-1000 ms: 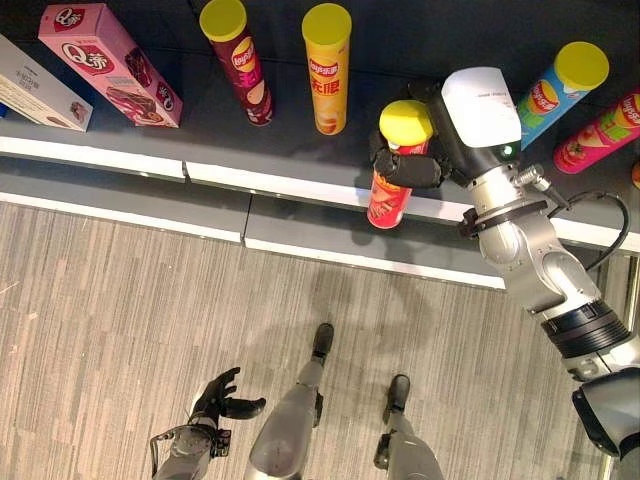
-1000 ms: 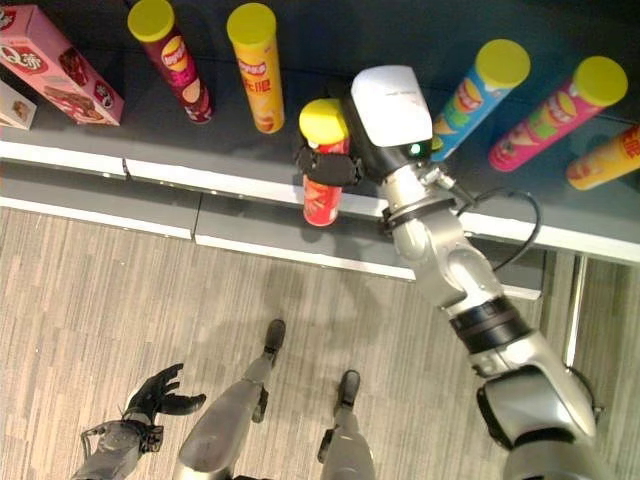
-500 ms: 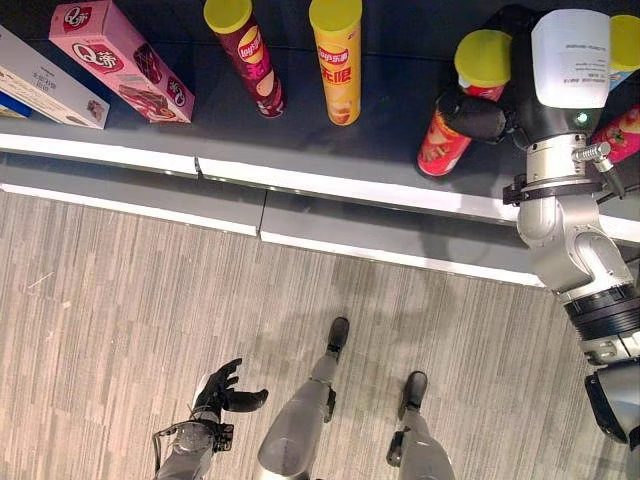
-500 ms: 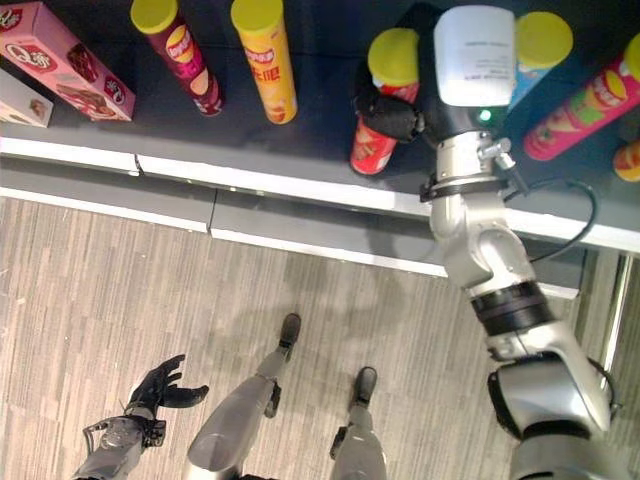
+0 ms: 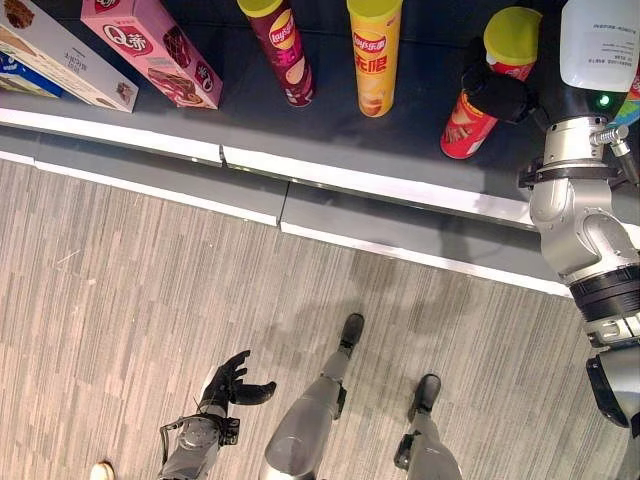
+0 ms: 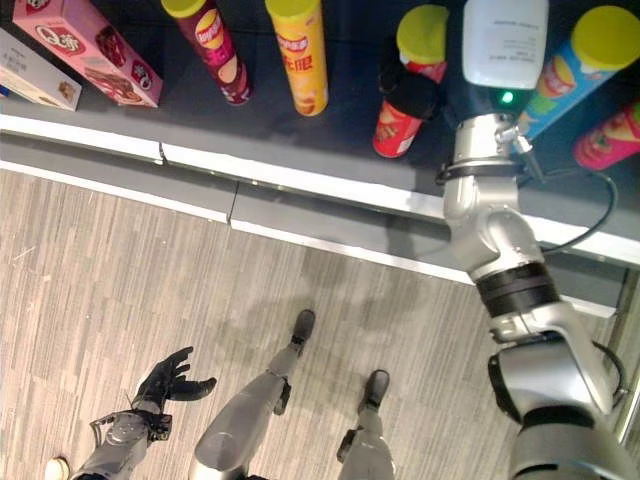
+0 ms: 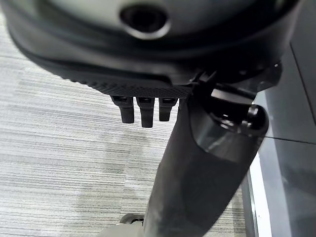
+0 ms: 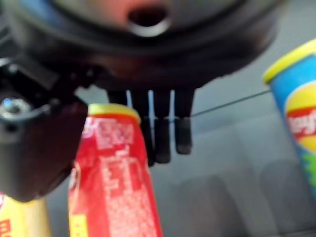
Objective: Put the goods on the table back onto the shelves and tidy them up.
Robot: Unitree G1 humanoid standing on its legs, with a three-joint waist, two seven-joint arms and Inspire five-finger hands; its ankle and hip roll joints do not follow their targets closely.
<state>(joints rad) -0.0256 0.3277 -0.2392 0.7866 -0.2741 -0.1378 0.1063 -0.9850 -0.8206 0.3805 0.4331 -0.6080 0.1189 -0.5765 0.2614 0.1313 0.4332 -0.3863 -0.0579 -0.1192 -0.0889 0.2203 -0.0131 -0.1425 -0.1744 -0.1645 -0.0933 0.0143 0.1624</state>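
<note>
A red chip can (image 5: 482,95) with a yellow lid is held just above the dark shelf (image 5: 330,130), right of a yellow can (image 5: 373,55).

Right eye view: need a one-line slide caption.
Right hand curled round a red yellow-lidded chip can just above the dark shelf, beside a yellow can; left hand open, low over the floor.

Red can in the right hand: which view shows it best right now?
The left eye view: the red can shows whole above the shelf, yellow lid to base, with the right hand curled round its upper part. The right eye view shows much the same. The right wrist view shows its side from very close, past the fingers.
</note>
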